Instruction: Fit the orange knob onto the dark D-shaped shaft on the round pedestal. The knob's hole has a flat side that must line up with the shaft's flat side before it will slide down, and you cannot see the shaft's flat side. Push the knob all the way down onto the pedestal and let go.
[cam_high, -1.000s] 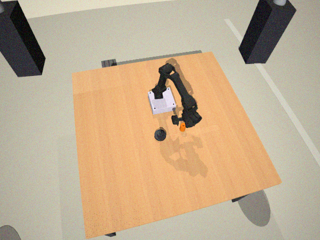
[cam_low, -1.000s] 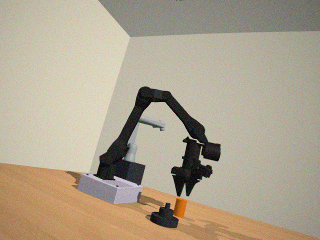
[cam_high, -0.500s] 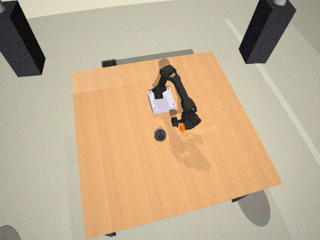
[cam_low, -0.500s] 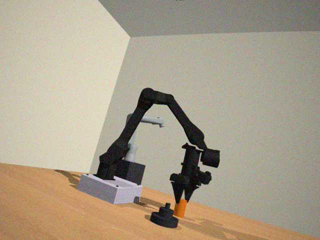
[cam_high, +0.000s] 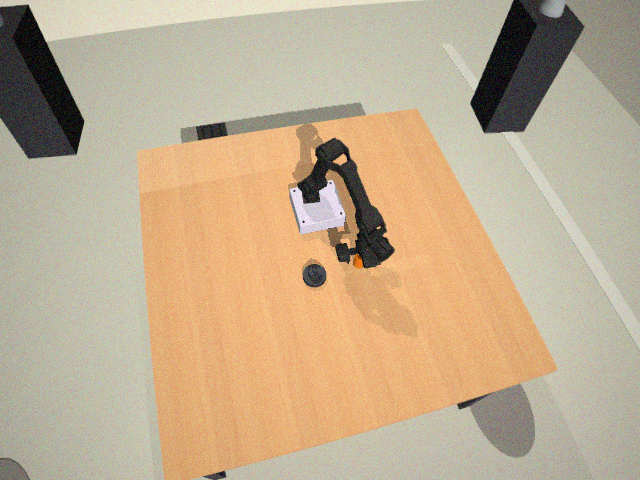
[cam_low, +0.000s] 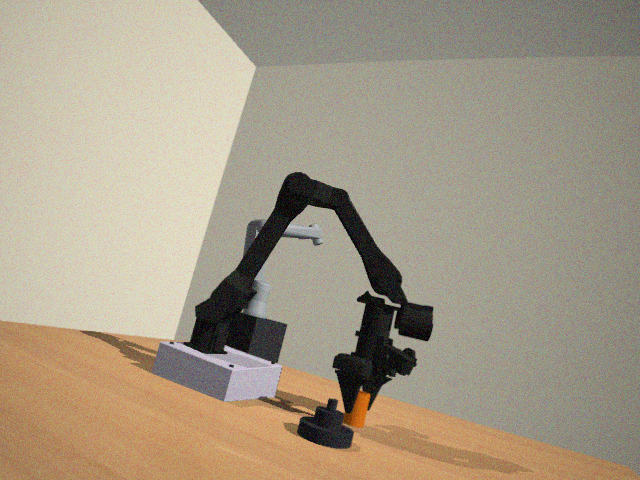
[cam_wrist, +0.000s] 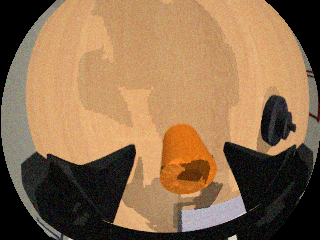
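The orange knob stands upright on the table, its hole facing up in the wrist view. My gripper is open and points down over the knob, with a fingertip on either side of its upper part and a gap visible on both sides in the wrist view. The dark round pedestal stands a short way from the knob, its thin shaft upright and bare. The shaft's flat side cannot be made out.
The pale lilac base box of the arm stands on the wooden table, behind the pedestal and knob. Dark blocks stand beyond the table, and a grey arm shows in the background.
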